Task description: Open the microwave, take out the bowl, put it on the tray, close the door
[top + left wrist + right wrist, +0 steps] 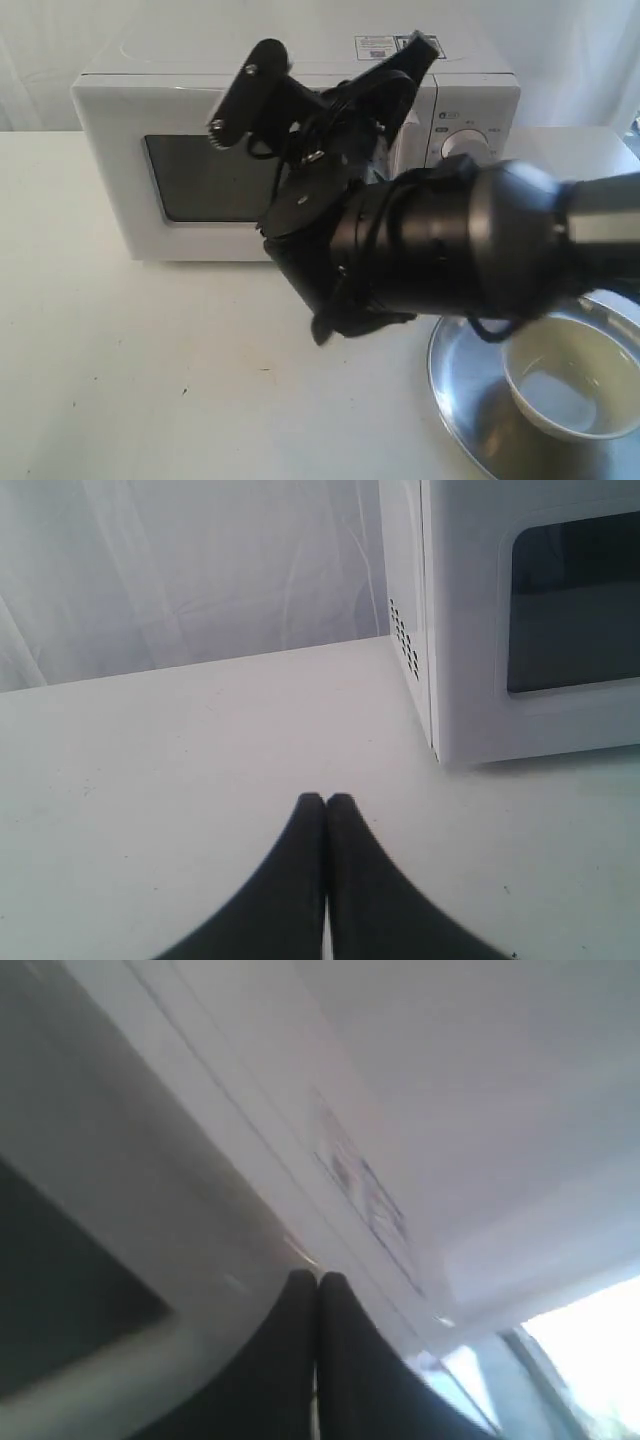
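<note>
One bowl (568, 385): inside the tray (465, 395), front-right of the microwave (160, 55), already delivered.
Door (200, 180): looks shut.
Right end effector (318, 1282): pinched closed, empty, at the microwave's upper front, moving fast through free air.
Left end effector (326, 802): closed, empty, parked left of the microwave.

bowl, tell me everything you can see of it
The bowl is small, round and cream-white, with a smooth, slightly glossy surface and a pale inside that looks empty. It stands upright on the shiny silver tray, off-centre toward the tray's right side, in front and to the right of the microwave. Only the tray touches it. The black right arm crosses in front of its far rim, and its right edge reaches the picture's border.
</note>
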### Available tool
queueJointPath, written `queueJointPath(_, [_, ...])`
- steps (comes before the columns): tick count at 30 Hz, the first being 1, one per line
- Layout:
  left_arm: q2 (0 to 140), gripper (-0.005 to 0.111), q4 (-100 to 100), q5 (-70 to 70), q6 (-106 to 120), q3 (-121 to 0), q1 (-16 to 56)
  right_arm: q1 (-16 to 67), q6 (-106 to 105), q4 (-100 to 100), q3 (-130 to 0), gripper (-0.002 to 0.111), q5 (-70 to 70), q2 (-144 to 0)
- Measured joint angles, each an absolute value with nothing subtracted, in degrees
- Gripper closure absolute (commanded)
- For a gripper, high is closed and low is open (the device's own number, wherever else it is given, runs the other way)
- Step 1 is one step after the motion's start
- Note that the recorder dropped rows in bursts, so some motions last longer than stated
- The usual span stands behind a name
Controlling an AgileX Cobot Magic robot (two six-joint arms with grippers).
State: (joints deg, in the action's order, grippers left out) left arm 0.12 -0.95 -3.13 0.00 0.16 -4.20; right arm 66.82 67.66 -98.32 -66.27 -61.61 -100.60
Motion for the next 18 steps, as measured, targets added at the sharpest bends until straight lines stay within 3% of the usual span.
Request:
queueJointPath(2, [0.12, 0.107, -0.95, -3.13, 0.00, 0.16, -4.20, 70.01, 71.31, -98.33, -63.95, 0.108, -51.52, -95.59])
queueJointPath(8, [0.12, 0.107, -0.95, -3.13, 0.00, 0.16, -4.20, 73.61, 74.91, -98.96, -53.58, 0.108, -0.77, -76.29])
queueJointPath(14, [0.12, 0.107, -0.95, -3.13, 0.00, 0.16, -4.20, 73.61, 72.73, -96.59, -42.13, 0.108, 12.79, -64.60])
queueJointPath(18, [0.12, 0.107, -0.95, -3.13, 0.00, 0.16, -4.20, 73.61, 74.00, -86.80, -35.91, 0.108, 12.04, -63.54])
